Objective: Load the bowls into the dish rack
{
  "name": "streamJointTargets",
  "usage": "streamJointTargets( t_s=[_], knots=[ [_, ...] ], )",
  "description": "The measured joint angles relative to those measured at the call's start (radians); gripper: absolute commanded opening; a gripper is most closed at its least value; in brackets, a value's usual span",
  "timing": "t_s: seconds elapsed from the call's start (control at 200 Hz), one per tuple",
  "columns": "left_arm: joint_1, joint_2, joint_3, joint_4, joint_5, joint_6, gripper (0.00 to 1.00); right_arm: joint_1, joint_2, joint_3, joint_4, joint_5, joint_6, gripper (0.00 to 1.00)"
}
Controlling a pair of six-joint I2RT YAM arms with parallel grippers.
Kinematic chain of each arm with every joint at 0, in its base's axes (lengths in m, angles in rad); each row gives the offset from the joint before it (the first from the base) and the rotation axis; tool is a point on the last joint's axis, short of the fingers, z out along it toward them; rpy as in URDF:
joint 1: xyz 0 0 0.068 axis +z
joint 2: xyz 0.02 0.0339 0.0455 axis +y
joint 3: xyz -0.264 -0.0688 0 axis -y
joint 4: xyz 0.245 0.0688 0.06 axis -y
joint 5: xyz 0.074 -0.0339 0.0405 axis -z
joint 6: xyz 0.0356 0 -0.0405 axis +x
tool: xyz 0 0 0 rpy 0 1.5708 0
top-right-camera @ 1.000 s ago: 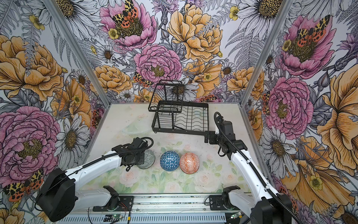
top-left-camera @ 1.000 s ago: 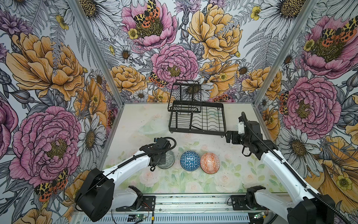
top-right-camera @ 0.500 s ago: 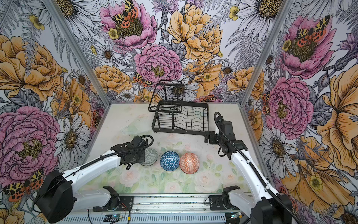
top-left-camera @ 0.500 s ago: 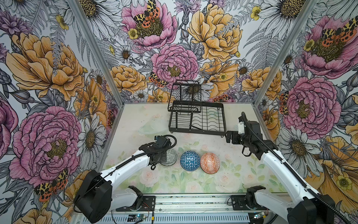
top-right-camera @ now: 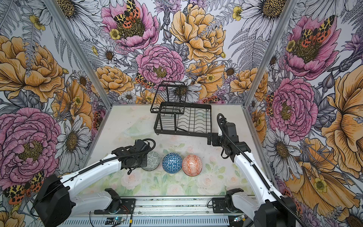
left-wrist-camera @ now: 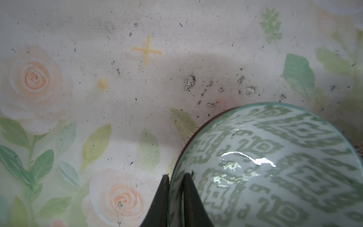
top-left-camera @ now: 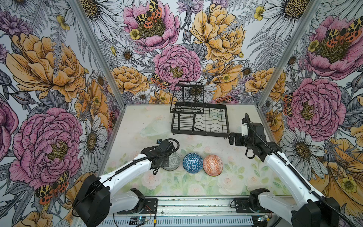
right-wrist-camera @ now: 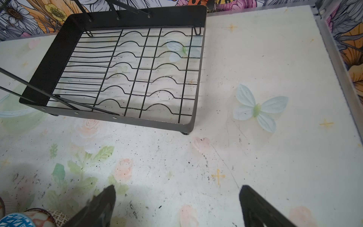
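Left gripper (left-wrist-camera: 177, 176) jaws nearly closed, pinching the rim of grey-green bowl (left-wrist-camera: 275, 167), near the table (top-left-camera: 157, 184) front edge. Blue lattice bowl (top-left-camera: 192, 163) and orange-white bowl (top-left-camera: 212, 165) sit in a row beside it. Dish rack (top-left-camera: 200, 133) is at back edge, middle. Right gripper (right-wrist-camera: 176, 188) jaws spread wide, holding nothing, near rack's front right corner.

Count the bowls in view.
3, in a row near the front: grey-green bowl pinched by the left gripper, blue lattice bowl middle, orange-white bowl rightmost. Others may be hidden.

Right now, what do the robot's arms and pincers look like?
The left arm and right arm are white tubular links with black joints and black bases. A black ribbed cable runs along each. The left pincer and right pincer have black, tapering, pointed fingers.
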Motion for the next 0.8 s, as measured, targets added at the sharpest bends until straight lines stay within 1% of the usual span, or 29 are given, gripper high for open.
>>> streamJointTargets(
  t_s=[0.065, 0.13, 0.35, 0.435, 0.54, 0.801],
  knots=[
    [-0.002, 0.0, 0.0, -0.021, -0.006, -0.005, 0.24, 0.0, 0.0, 0.0, 0.0, 0.0, 0.0, 1.0],
    [-0.002, 0.0, 0.0, -0.036, -0.014, -0.013, 0.24, 0.0, 0.0, 0.0, 0.0, -0.002, 0.0, 0.99],
    [-0.007, -0.003, 0.0, -0.06, -0.021, -0.022, 0.21, 0.0, 0.0, 0.0, 0.0, -0.007, 0.0, 0.99],
    [-0.008, -0.016, 0.0, -0.065, -0.023, -0.027, 0.17, 0.0, 0.0, 0.0, 0.0, -0.01, 0.0, 1.0],
    [-0.008, -0.027, 0.0, -0.072, -0.025, -0.029, 0.16, 0.0, 0.0, 0.0, 0.0, -0.01, 0.0, 1.0],
    [-0.011, -0.032, 0.003, -0.079, -0.026, -0.033, 0.11, 0.0, 0.0, 0.0, 0.0, -0.01, 0.0, 0.99]
  ],
)
